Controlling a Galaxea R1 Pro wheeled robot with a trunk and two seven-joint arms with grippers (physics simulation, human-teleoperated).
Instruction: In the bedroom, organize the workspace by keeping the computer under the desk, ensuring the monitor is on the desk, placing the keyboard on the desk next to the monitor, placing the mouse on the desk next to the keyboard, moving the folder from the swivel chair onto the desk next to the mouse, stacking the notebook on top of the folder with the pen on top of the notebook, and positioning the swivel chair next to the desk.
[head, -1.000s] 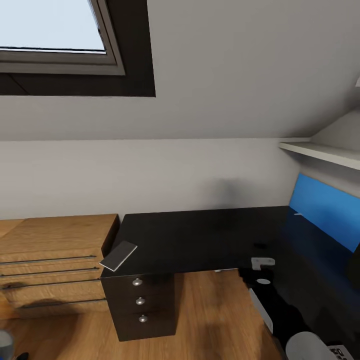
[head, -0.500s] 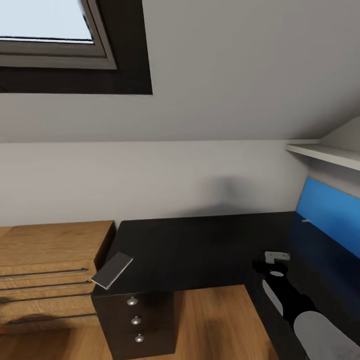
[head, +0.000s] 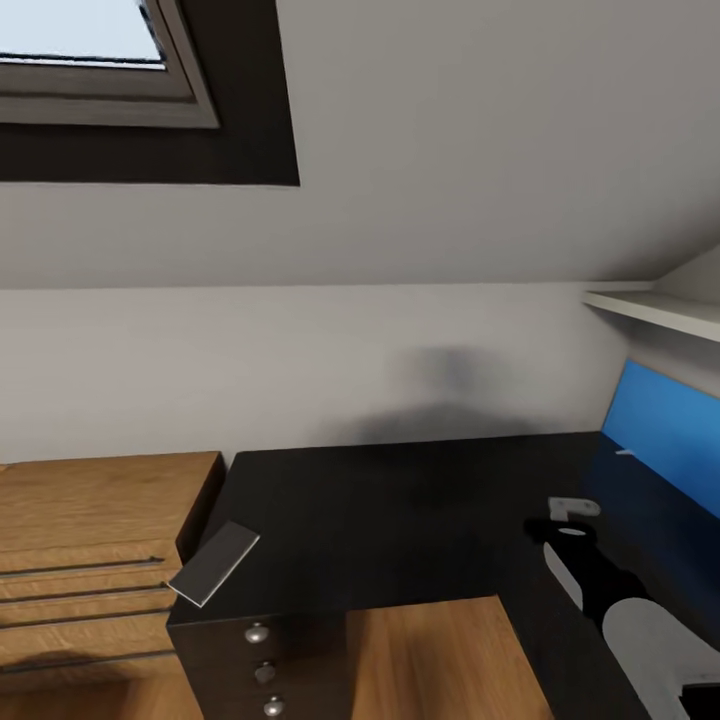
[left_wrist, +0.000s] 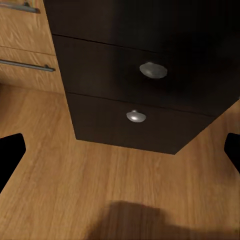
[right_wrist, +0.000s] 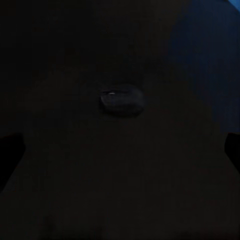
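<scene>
The desk (head: 400, 500) has a black top, a blue back panel (head: 665, 425) on its right wing and a black drawer pedestal (left_wrist: 150, 85). A thin grey notebook (head: 213, 563) lies askew on the desk's front left corner, overhanging the edge. A small pale sliver, likely the pen (head: 625, 452), rests by the blue panel. My right arm (head: 640, 630) reaches over the right wing. My right gripper (right_wrist: 120, 150) hangs open above the dark mouse (right_wrist: 122, 100) on the desk top. My left gripper (left_wrist: 120, 155) is open, low, facing the pedestal's drawers.
A light wooden drawer cabinet (head: 90, 540) stands against the desk's left end. Wooden floor (left_wrist: 120, 190) runs under the desk. A white shelf (head: 650, 312) juts from the right wall above the blue panel. A sloped ceiling with a window (head: 80, 60) is above.
The whole view has shifted as the camera moved: desk and notebook sit lower and further left in the picture. My right arm reaches a little further over the desk.
</scene>
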